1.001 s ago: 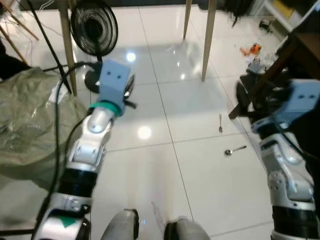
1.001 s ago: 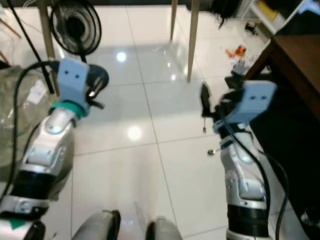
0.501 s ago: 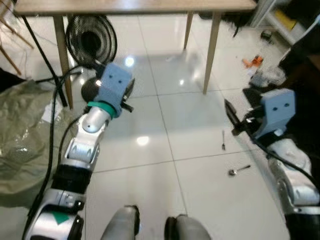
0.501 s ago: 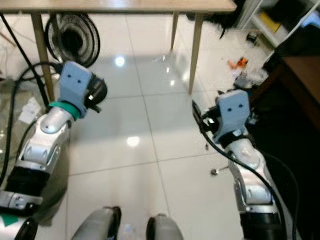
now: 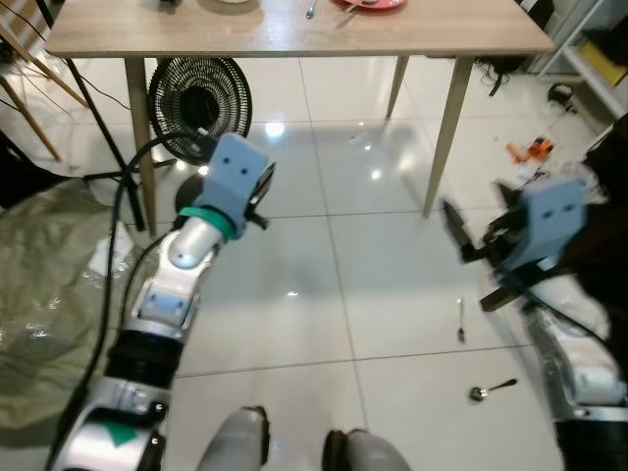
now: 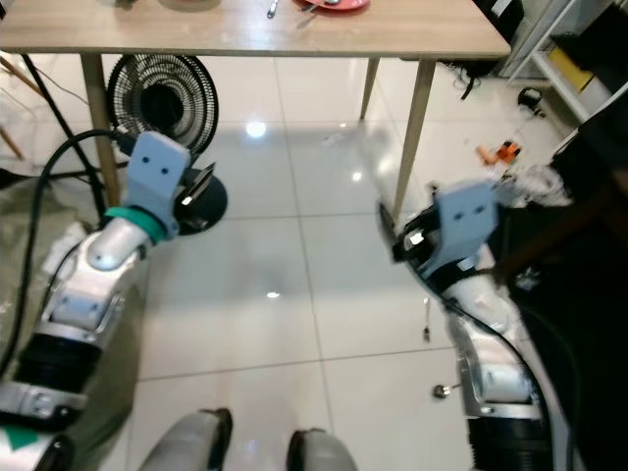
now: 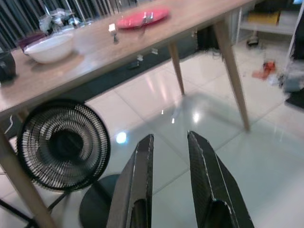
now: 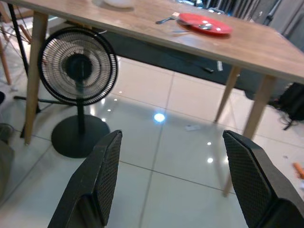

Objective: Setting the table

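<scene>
A light wooden table [image 5: 147, 34] stands ahead across the white tiled floor. On it lie a red plate [image 5: 368, 3] with cutlery, a white bowl [image 7: 50, 46] and a fork [image 8: 166, 20]. Another fork [image 5: 459, 319] and a spoon [image 5: 493, 390] lie on the floor to my right. My left gripper [image 7: 169, 137] is raised over the floor near the fan, its fingers a little apart and empty. On the right, short of the table leg [image 5: 446, 137], my right gripper [image 8: 172, 137] stands wide open with nothing in it.
A black floor fan [image 5: 199, 106] stands under the table's left end, its cable trailing beside it. A crumpled grey-green sheet [image 5: 49, 255] covers the floor at left. Dark furniture [image 6: 589, 226] and small clutter [image 5: 530, 150] lie at right.
The camera has tilted up, so the tabletop with plate and bowl has come into view and the floor fork and spoon sit lower. Both arms stay held forward.
</scene>
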